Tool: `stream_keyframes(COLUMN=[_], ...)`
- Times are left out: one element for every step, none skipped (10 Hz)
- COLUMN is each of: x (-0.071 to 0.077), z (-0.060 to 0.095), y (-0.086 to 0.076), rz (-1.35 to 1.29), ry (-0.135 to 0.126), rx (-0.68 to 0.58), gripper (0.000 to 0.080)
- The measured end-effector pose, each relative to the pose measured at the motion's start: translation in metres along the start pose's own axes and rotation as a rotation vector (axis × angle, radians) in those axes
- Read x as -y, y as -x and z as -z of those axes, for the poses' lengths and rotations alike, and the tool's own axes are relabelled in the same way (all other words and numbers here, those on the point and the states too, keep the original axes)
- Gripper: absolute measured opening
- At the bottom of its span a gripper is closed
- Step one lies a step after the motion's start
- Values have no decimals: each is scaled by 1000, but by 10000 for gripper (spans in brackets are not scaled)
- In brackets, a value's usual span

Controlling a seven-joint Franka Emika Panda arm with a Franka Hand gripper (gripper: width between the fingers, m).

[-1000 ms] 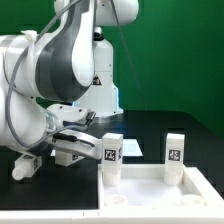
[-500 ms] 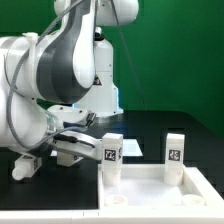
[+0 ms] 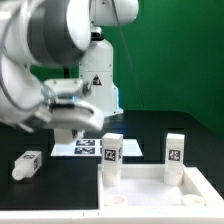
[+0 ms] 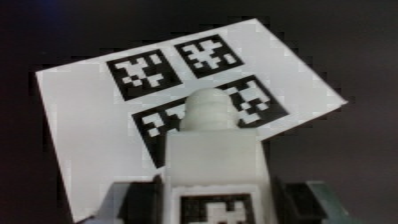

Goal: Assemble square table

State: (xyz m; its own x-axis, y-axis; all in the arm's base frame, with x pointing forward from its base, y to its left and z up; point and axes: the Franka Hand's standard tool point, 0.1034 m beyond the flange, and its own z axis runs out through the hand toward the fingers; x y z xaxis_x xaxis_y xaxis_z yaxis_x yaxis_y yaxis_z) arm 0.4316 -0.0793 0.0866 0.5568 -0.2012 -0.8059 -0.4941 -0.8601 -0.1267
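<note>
On the exterior view's left, a lying leg [image 3: 28, 163] rested flat on the black table, well apart from everything else.

Next came the gripper [image 4: 217, 195], up above the table. It was clamped on a held leg [image 4: 214, 150], one finger on each side. The leg's long way ran straight out from the fingers. Its round tip pointed down at the marker board [image 3: 85, 148], which lay under it. In the exterior view the held leg showed just under the fingers.

Further right sat the tabletop [image 3: 150, 178], lower than the gripper, with its ribbed side up. A left standing leg [image 3: 111, 150] and a right standing leg [image 3: 176, 148] stood upright at its two far corners. The near corners looked bare. So I think the held leg had to go right and down, tip first, to one of those bare corners. The near left corner was the closer one.

A moment before, the arm was low by the table and covered the marker board. Now it had gone up, and the board showed. The lying leg and the two standing legs had not moved.
</note>
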Motion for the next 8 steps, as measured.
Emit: stream_keyframes(x=[4,3,4,7,15,28,42,49], z=[4,1,4,7,27,58,79,67], y=[6,2,-2,-1,-6,-7,-12,-16], rz=[1,4,9,17,57,133,176,182], ry=[-1,0,5,7,17,34,50,63], rx=[-67,-126,-197,-242,-328,-400,-467,-519], gripper=[281,281,282,282,282,282,282,282])
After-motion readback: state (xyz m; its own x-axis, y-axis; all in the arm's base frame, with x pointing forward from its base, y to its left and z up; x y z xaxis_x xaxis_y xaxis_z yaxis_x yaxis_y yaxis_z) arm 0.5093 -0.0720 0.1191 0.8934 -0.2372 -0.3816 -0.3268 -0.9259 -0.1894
